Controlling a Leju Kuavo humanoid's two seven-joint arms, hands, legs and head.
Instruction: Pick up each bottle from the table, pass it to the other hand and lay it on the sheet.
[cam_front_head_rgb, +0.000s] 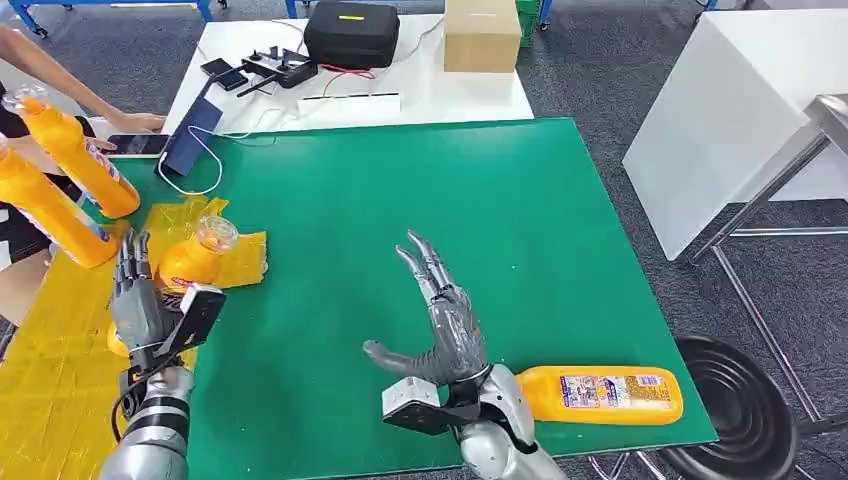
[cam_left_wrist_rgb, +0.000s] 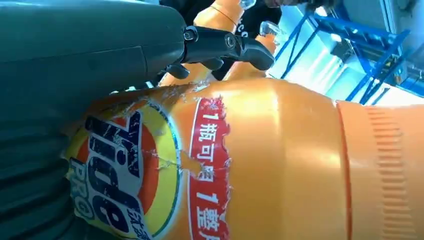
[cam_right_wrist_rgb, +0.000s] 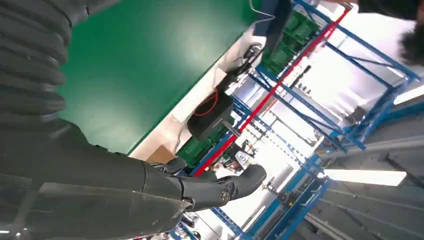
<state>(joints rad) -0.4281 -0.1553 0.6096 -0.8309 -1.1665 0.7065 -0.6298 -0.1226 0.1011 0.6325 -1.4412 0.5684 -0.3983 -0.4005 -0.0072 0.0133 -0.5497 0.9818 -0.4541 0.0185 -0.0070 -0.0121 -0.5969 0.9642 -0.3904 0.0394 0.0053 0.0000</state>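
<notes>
Left hand: the left hand (cam_front_head_rgb: 140, 305) is seen over the yellow sheet (cam_front_head_rgb: 60, 370) at the table's left side, its fingers open and stretched out beside an orange bottle (cam_front_head_rgb: 190, 262); in the left wrist view the same bottle (cam_left_wrist_rgb: 260, 160) is pressed against the palm, with a dark finger (cam_left_wrist_rgb: 225, 45) laid across its upper side.
Bottle by the left hand: it is seen with its clear cap (cam_front_head_rgb: 216, 232) pointed away from the robot; whether it touches the sheet cannot be told.
Right hand: the right hand (cam_front_head_rgb: 440, 325) is raised over the green mat (cam_front_head_rgb: 400, 200), fingers spread apart and nothing held; in the right wrist view its fingers (cam_right_wrist_rgb: 220, 187) are seen extended with nothing between them.
Lying bottle: a second orange bottle (cam_front_head_rgb: 600, 395) is laid on its side at the near edge of the mat, just beside the right wrist and behind the open hand, not touched by the fingers.
Other bottles: two more orange bottles (cam_front_head_rgb: 75, 150) are held upright by a person (cam_front_head_rgb: 40, 70) at the far left, well apart from the left hand.
Background: a white table (cam_front_head_rgb: 440, 90) is seen beyond the mat, carrying a black case (cam_front_head_rgb: 352, 32) and a cardboard box (cam_front_head_rgb: 482, 35).
</notes>
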